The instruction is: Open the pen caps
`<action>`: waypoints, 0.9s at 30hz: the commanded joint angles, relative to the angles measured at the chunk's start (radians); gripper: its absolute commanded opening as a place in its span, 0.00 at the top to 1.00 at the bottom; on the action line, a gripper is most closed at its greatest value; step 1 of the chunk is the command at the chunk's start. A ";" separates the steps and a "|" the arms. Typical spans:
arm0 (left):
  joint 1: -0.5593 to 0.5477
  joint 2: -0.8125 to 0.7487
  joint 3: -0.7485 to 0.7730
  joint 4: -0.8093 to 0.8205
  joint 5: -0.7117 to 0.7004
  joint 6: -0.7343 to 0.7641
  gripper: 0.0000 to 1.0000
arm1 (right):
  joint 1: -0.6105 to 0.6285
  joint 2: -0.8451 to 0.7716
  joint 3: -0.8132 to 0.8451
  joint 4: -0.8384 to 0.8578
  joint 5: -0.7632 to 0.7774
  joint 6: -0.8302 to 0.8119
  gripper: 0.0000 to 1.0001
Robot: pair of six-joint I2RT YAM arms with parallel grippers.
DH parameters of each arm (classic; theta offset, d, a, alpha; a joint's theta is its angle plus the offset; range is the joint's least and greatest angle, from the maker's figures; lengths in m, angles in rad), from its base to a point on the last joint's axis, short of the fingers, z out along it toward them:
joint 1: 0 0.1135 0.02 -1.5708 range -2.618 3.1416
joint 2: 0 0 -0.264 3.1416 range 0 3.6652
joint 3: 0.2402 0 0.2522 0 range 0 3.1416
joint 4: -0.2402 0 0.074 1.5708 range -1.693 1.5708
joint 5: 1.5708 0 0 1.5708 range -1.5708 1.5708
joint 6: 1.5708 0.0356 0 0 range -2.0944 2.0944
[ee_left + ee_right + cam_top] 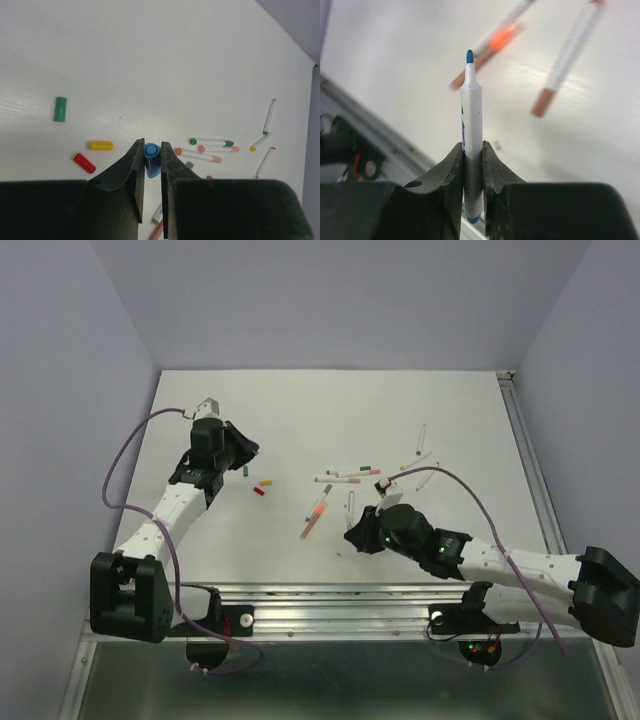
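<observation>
Left gripper (152, 145): we see the jaws pressed together on a blue cap (152, 159), open end facing the wrist camera, held above the table (300, 410).
Left gripper position: in the top view it sits at 9 to 10 o'clock of the table centre.
Right gripper (472, 145): we see it pinching a blue pen (471, 100) by the barrel, with the bare blue tip pointing away from the wrist.
Right gripper position: 5 o'clock of the table centre in the top view.
Loose caps: from the left fingertips we find a green cap (60, 109) at 10 o'clock, a yellow cap (101, 145) at 9 o'clock and a red cap (84, 163) at 8 o'clock, all lying flat and apart from one another.
Other pens (345, 480): scattered from the table centre toward 3 o'clock.
Markings: we note blue print along the held pen's barrel. It is too blurred to read.
</observation>
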 commanded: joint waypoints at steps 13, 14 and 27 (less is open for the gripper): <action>-0.094 0.163 -0.095 -0.089 -0.056 0.055 0.94 | -0.573 0.281 0.240 -0.246 0.123 -0.090 0.99; -0.094 0.174 -0.094 -0.092 -0.060 0.057 0.94 | -0.583 0.313 0.253 -0.246 0.128 -0.109 0.99; -0.107 0.240 -0.054 -0.113 -0.045 0.069 0.48 | -0.659 0.505 0.385 -0.296 0.131 -0.167 0.85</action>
